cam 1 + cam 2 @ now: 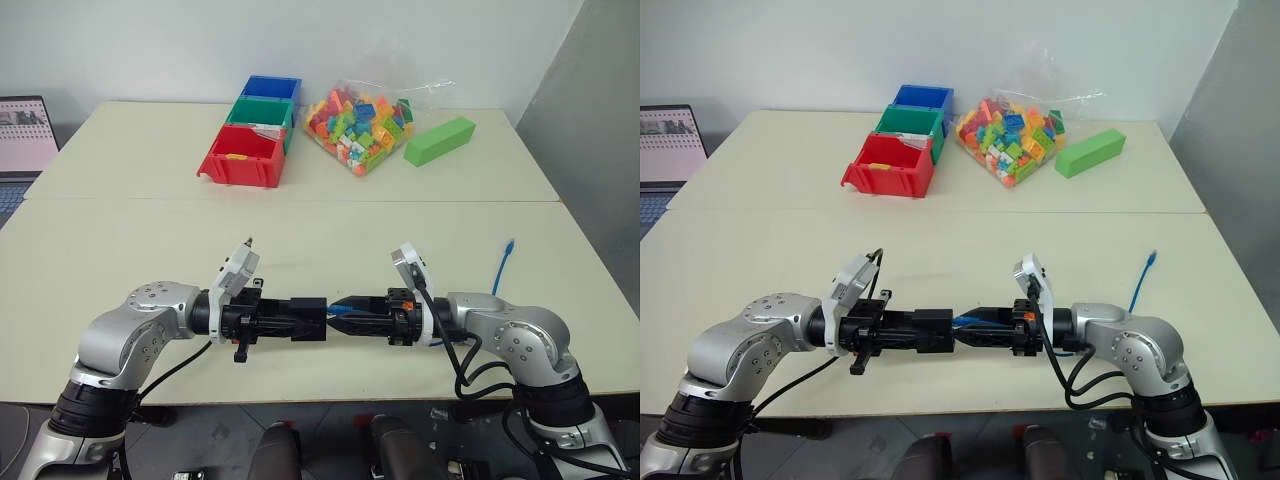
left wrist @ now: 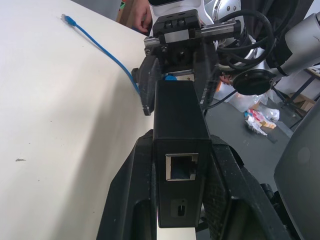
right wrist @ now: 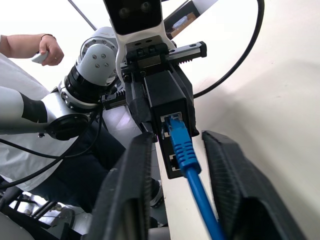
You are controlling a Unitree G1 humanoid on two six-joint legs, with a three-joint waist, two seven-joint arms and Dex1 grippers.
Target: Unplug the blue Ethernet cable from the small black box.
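While your left gripper (image 1: pixel 312 320) is pinching the small black box (image 2: pixel 179 125), the blue Ethernet cable (image 3: pixel 182 150) is sitting plugged in. Your right gripper (image 3: pixel 172 192) is closing around the plug.

A matt black plastic casing is shown on the small black box (image 2: pixel 180 125). A smooth, slightly glossy sheath is seen on the blue Ethernet cable (image 3: pixel 186 152). The table (image 1: pixel 150 230) is finished matt and cream-coloured.
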